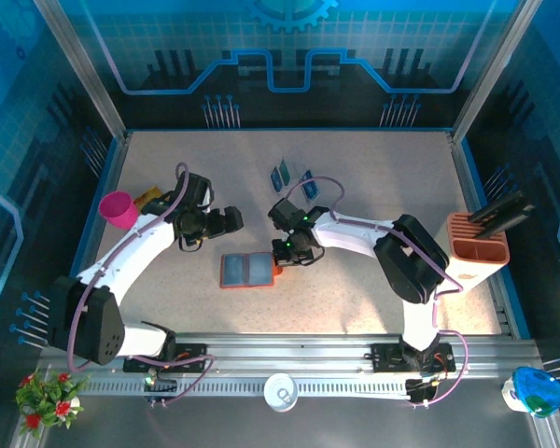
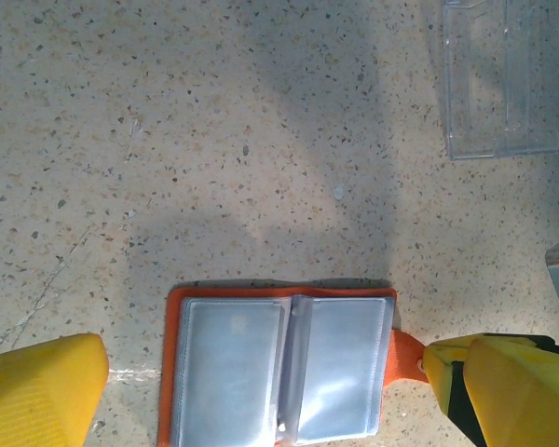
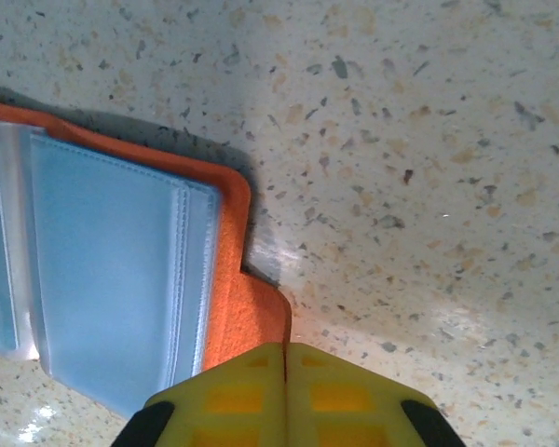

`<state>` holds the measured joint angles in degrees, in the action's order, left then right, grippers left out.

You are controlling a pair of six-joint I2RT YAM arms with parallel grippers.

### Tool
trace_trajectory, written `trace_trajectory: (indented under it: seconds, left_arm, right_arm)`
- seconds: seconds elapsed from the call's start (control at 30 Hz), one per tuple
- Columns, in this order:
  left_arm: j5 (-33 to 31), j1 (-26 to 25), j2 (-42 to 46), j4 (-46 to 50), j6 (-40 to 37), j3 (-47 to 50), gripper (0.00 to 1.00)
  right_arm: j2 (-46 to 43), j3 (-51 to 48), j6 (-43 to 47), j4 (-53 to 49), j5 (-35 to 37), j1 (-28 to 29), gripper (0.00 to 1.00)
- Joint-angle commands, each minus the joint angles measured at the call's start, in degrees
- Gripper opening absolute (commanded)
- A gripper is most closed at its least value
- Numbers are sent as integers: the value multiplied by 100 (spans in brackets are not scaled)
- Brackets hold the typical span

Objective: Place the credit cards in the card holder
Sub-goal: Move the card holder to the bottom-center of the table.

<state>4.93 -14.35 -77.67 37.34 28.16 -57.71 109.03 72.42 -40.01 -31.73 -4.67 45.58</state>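
Open card holder [image 2: 403, 352]: grey-blue pockets [image 2: 233, 368], contents unclear.

our left arm [image 1: 131, 247] stretched in toward centre, left gripper [image 1: 230, 221] tilted down, fingers [image 2: 37, 391] spread wide apart, our right arm [image 1: 355, 229] doubled back at the elbow, right gripper [image 3: 285, 372] aimed down, fingers pressed fully together, grippers near each other

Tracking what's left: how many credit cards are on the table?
3 visible: a teal card and two blue cards, close together at far centre; more may be hidden.
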Motion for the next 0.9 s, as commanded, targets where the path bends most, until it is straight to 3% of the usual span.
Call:
trace_trajectory:
  seconds: [0.0,0.27,0.4,0.5,0.67,0.73,0.8,0.87]
  left_arm:
    - [159,45,-97,-51,-37,75,99]
    - [227,49,-265,-161,-39,30,99]
    - [256,44,-353,-184,-39,-2,99]
    - [271,54,-404,-205,-48,-32,99]
    - [287,36,-481,-236,-57,-72,99]
    - [294,42,-506,-252,-57,-82,99]
    - [298,45,-534,-262,-48,-90,99]
    - [307,41,-546,-272,-39,-91,99]
  right_arm:
    - [-347,-279,43,-123,114,-190,0]
    - [-895,-880,148,-158,194,-658,0]
    - [-1175,-917,304,-269,224,-854,33]
    - [-1491,-747,428,-464,272,-1029,46]
    - [-1861,-134,744,-896,543,-1337,58]
    - [-1920,207,914,-1089,742,-1418,70]
    - [-1930,540,1087,-1244,957,-1466,100]
    - [-1886,911,1266,-1384,1281,-1473,100]
